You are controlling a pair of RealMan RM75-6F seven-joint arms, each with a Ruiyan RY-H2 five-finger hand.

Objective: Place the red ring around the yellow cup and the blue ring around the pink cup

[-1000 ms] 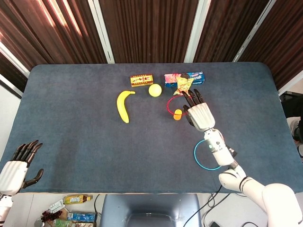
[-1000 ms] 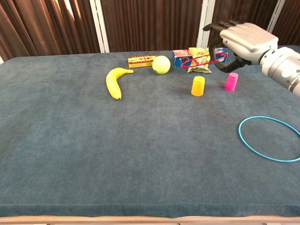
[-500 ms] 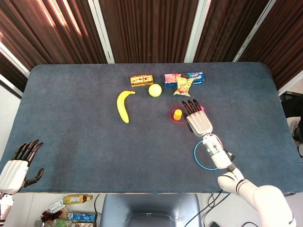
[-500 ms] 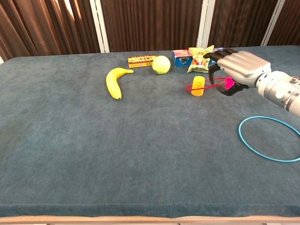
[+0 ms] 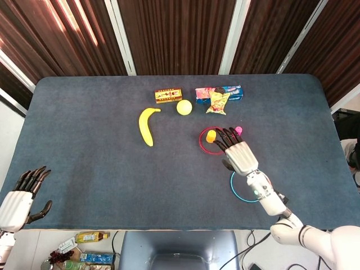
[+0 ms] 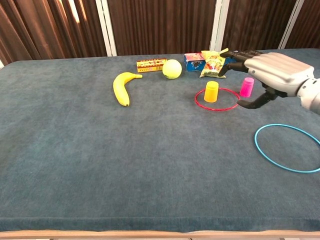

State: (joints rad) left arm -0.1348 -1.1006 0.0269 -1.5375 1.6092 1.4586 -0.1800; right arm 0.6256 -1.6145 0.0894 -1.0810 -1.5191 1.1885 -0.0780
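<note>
the red ring [image 6: 217, 99] is seen flat on the table [image 6: 100, 160], encircling the yellow cup [image 6: 211, 91]; the pink cup [image 6: 246, 86] stands just beside it. the right hand [image 6: 267, 72] is shown above — fingers spread, nothing held. the blue ring [image 6: 287, 148] lies apart. the left hand [image 5: 19, 197] is open — empty.

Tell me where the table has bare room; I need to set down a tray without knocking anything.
The near half of the dark blue felt table is bare, from the yellow banana forward and left of the thin blue ring. The far left is bare too. It is crowded at far centre-right: small yellow cup inside the red ring, pink cup, right hand, snack packets.
</note>
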